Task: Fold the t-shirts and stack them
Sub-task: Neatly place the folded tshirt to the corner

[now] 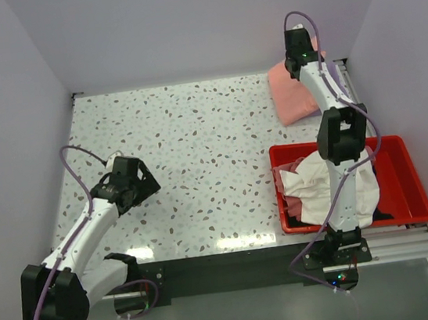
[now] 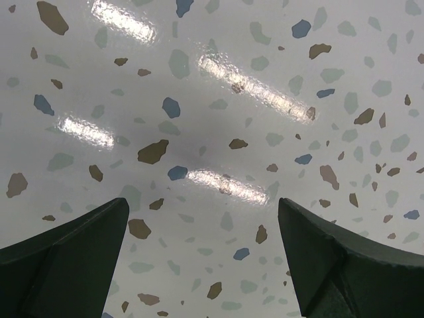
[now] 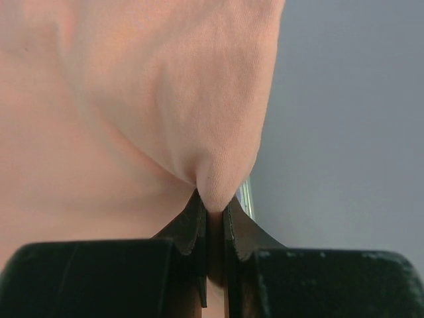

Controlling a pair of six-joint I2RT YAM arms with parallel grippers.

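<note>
The white speckled terrazzo table [image 1: 196,146] carries a red plastic bin [image 1: 406,182] at its near right corner. A crumpled cream-white cloth t-shirt [image 1: 312,186] lies in the bin's left side. The folded salmon-pink cloth t-shirt [image 1: 293,102] lies at the far right corner, where the right gripper [image 3: 213,205] is clenched on a pinch of its fabric. The left gripper [image 2: 202,225] hovers spread wide over bare tabletop, holding nothing.

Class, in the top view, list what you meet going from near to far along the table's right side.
Right arm's base → red bin, with a cream-white t-shirt inside → salmon-pink t-shirt.
</note>
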